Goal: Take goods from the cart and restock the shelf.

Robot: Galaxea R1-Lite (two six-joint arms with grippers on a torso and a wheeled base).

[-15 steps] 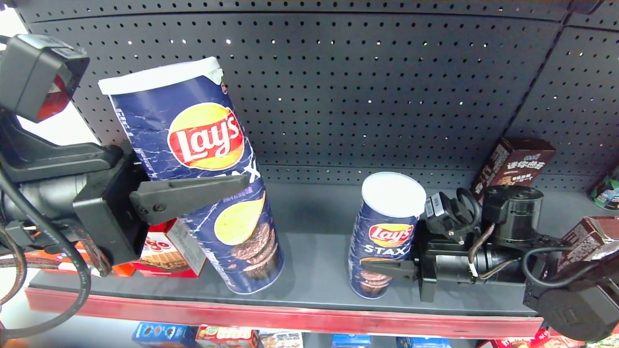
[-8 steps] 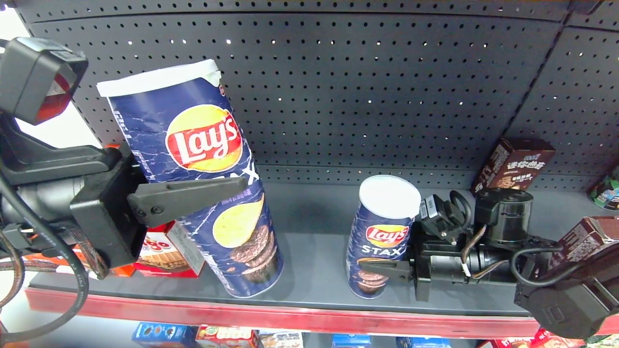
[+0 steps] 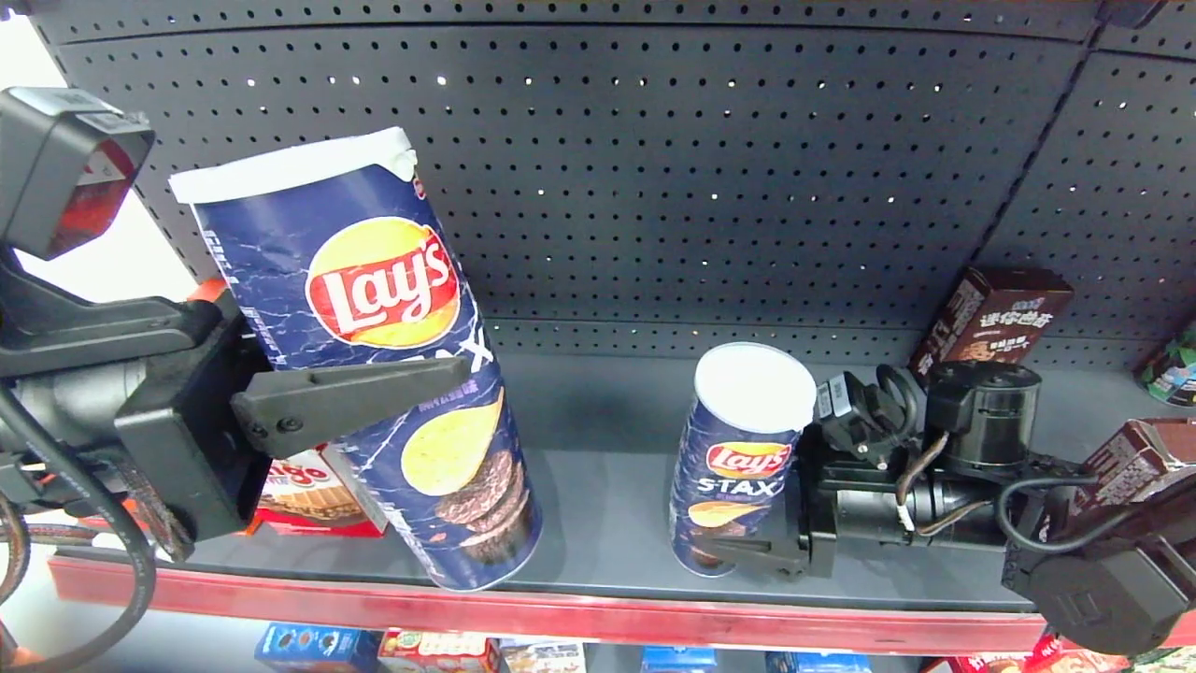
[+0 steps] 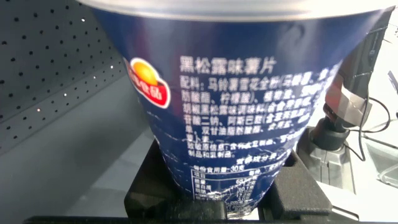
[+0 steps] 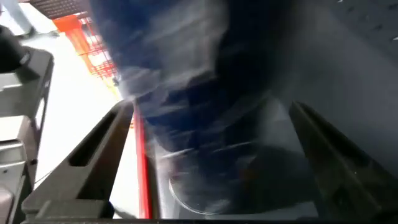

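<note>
Clamping a tall chip can (image 3: 355, 280) around its middle, the left gripper (image 3: 411, 379) holds it tilted, base at the front edge of the shelf (image 3: 607, 495). A second chip can (image 3: 743, 449) stands farther right on the shelf; the right gripper (image 3: 724, 537) sits low around it, fingers spread to either side.

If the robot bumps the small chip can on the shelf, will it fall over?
Probably: the small can is tall and narrow, so a bump up high may tip it. Once down, its round body would likely roll along the shelf.
</note>
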